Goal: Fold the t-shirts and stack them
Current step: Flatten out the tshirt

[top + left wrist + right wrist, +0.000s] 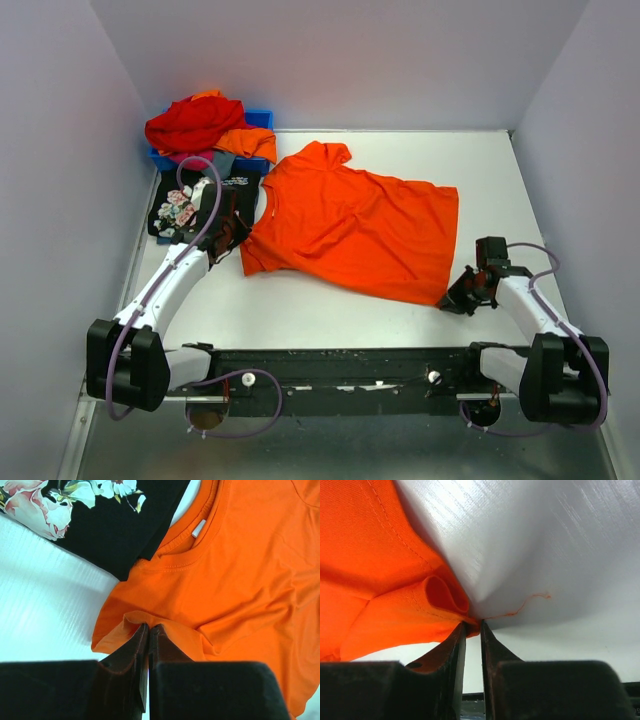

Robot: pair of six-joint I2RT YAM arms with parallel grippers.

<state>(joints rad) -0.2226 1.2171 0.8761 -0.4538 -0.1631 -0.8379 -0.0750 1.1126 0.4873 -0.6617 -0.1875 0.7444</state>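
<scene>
A plain bright orange t-shirt (355,225) lies spread on the white table, neck towards the left. My left gripper (232,232) is shut on the edge of its near-left sleeve; the wrist view shows the orange t-shirt's cloth (220,580) pinched at the left gripper's tips (150,627). My right gripper (462,297) is closing on the shirt's near-right hem corner; the right wrist view shows the folded hem (395,610) between the right gripper's tips (471,624). A folded black t-shirt with a pink rose print (195,205) lies left of it and shows in the left wrist view (100,520).
A blue plastic bin (258,118) at the back left holds a heap of red (195,122), orange (250,143), pink and grey t-shirts. Pale walls close in the table on the left, back and right. A loose orange thread (530,602) trails from the hem.
</scene>
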